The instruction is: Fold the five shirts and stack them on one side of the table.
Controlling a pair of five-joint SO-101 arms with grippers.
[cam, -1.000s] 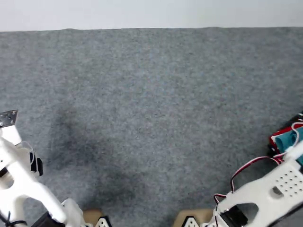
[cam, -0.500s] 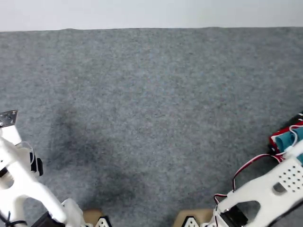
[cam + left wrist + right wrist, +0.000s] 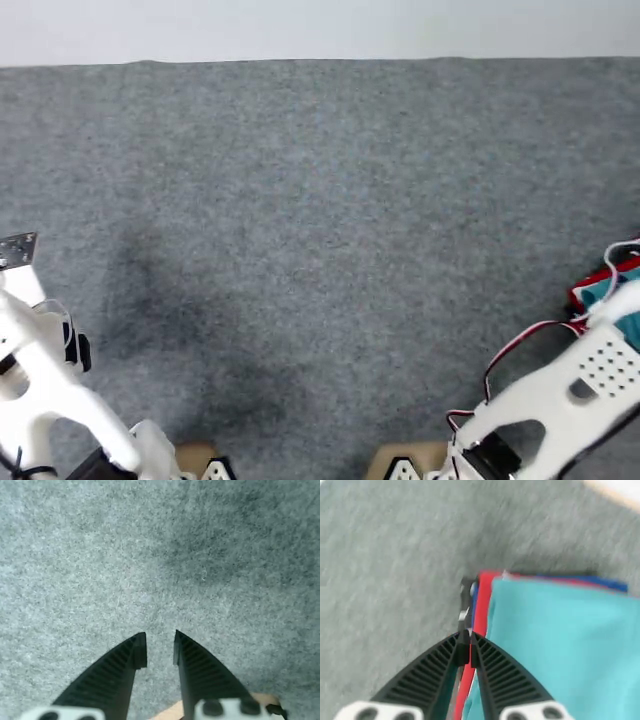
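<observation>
Four colours show in the stack of shirts (image 3: 560,645): a teal shirt (image 3: 570,670) on top, with a red edge (image 3: 482,605), a blue edge (image 3: 605,584) and a black edge under it. The stack lies at the right border of the grey worktop (image 3: 330,200), on the near side, and in the high view my right arm (image 3: 570,390) partly covers it. My right gripper (image 3: 466,641) is pressed together, just at the red edge; whether it pinches cloth I cannot tell. My left gripper (image 3: 160,647) is a little spread over bare worktop, well apart from the stack.
</observation>
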